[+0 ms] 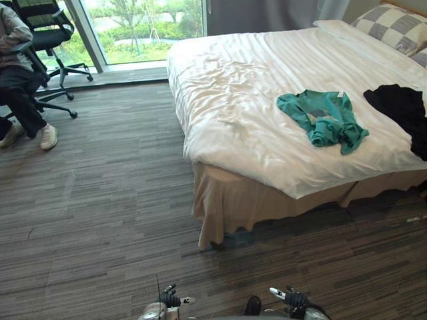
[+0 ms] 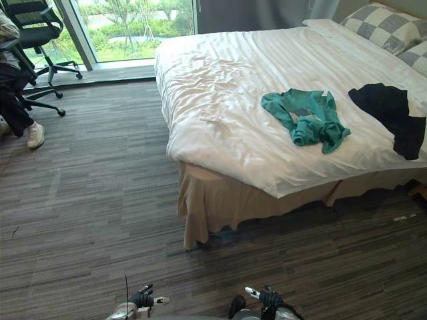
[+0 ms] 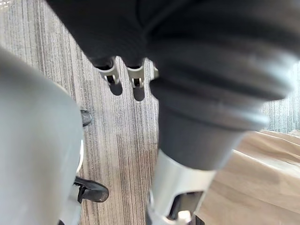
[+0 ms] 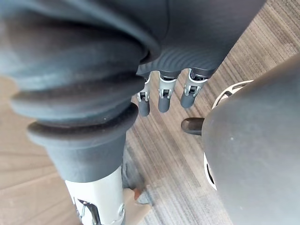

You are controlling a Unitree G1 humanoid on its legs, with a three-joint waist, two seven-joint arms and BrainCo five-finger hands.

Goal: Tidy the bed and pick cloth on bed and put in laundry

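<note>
A crumpled teal cloth (image 1: 323, 118) lies on the white bed (image 1: 233, 87), toward its near right side. A black cloth (image 1: 402, 107) lies further right, at the bed's right edge. The white sheet is wrinkled near the foot corner. Both hands hang low beside me over the striped carpet, well short of the bed. My left hand (image 3: 135, 75) has straight, relaxed fingers and holds nothing. My right hand (image 4: 161, 93) likewise has straight fingers pointing at the floor and holds nothing.
Checked pillows (image 1: 393, 27) rest at the head of the bed, far right. A seated person (image 1: 17, 73) and a black office chair (image 1: 50, 30) are at the far left by the window. Open carpet (image 1: 100, 200) lies between me and the bed.
</note>
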